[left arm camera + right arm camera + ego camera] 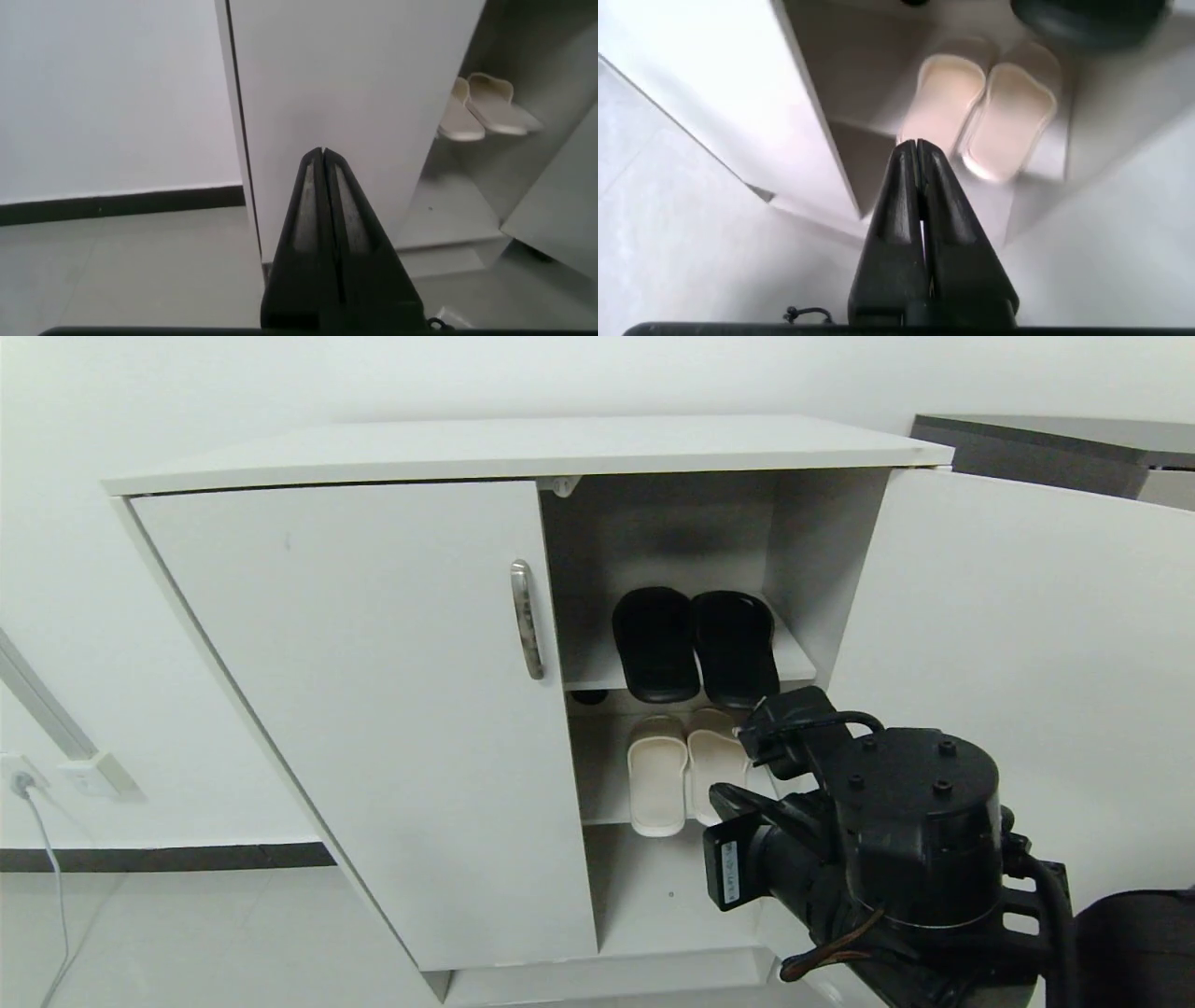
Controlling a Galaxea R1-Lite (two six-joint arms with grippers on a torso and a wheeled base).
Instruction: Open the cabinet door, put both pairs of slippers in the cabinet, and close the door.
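The white cabinet (523, 443) stands with its right door (1018, 681) swung open and its left door (355, 709) closed. A black pair of slippers (695, 646) lies on the upper shelf. A cream pair of slippers (686, 770) lies on the middle shelf below it. My right gripper (917, 147) is shut on nothing and hangs just outside the opening, pointing at the cream pair (990, 107). My left gripper (322, 154) is also shut and empty. It is low in front of the closed left door (355, 84), with the cream pair (486, 107) off to one side.
The left door's metal handle (527, 619) sits by the opening. The bottom compartment (653, 896) holds nothing. A wall socket with a cable (19, 782) is at the far left, and a grey cabinet (1055, 443) stands behind the open door. Bare floor lies in front.
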